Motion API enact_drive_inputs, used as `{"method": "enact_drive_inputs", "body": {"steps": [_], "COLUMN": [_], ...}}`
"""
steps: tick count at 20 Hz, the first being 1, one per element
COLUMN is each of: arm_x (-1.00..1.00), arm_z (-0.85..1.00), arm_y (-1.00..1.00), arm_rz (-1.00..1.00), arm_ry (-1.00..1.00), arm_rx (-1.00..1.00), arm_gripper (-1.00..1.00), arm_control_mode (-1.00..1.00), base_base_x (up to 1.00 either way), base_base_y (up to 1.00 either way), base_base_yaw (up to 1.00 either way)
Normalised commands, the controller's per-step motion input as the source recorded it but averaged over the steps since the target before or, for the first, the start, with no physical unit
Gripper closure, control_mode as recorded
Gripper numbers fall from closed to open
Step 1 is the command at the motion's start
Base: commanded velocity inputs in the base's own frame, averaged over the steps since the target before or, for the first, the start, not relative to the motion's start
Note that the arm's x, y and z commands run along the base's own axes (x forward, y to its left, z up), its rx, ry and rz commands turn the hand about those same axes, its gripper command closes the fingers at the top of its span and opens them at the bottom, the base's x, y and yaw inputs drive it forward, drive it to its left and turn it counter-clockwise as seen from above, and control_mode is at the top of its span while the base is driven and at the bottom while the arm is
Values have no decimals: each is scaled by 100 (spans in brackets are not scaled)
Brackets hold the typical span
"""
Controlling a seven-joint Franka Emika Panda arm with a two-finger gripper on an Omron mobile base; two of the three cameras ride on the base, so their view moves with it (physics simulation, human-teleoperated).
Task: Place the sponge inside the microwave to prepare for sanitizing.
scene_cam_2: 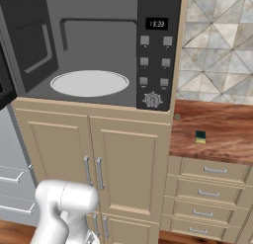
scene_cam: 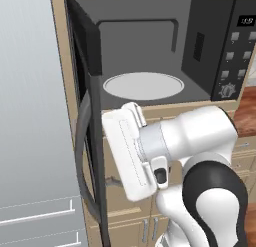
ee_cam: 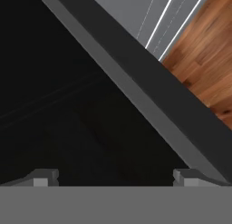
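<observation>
On the wooden tabletop (scene_cam_2: 217,132) to the right of the microwave (scene_cam_2: 94,50), one sponge (scene_cam_2: 200,137) lies alone, yellow with a green layer, well apart from the oven's cavity and a little back from the tabletop's front edge, with bare wood on every side of it. Nothing touches it.

One microwave stands open. Its door (scene_cam: 87,136) is swung out to the left, edge-on in the left base view, with a curved grey handle (scene_cam: 82,156) along it. The grey cavity has free room above one white turntable (scene_cam_2: 89,83), which carries nothing. To the right of the cavity is the control panel (scene_cam_2: 155,55), with one display, six square buttons and one dial.

Below the oven are two tall cabinet doors (scene_cam_2: 99,161); under the tabletop, four drawers (scene_cam_2: 210,191) are stacked.

The claw (ee_cam: 114,177) is spread wide and pinches nothing; its two light grey tips stand far apart in the hand view, close against the dark door, whose grey edge runs diagonally past them. In the left base view the white hand (scene_cam: 131,151) sits just beside the door's inner face, below the cavity's front lip.
</observation>
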Motion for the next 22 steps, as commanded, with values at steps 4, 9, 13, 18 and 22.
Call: {"method": "enact_drive_inputs", "body": {"steps": [4, 9, 13, 18, 22], "arm_x": [-3, 0, 1, 7, 37], "arm_z": [-33, -15, 0, 2, 15], "arm_y": [50, 24, -4, -67, -94], "arm_rz": [-19, -13, -2, 0, 0], "arm_ry": [0, 0, 0, 0, 3], "arm_rx": [1, 0, -4, -15, -10], "arm_gripper": [-100, -100, -100, -100, -100], "arm_control_mode": [-100, -100, -100, -100, -100], "base_base_x": [0, 0, 0, 0, 0], "base_base_y": [0, 0, 0, 0, 0], "base_base_yaw": [0, 0, 0, 0, 0]}}
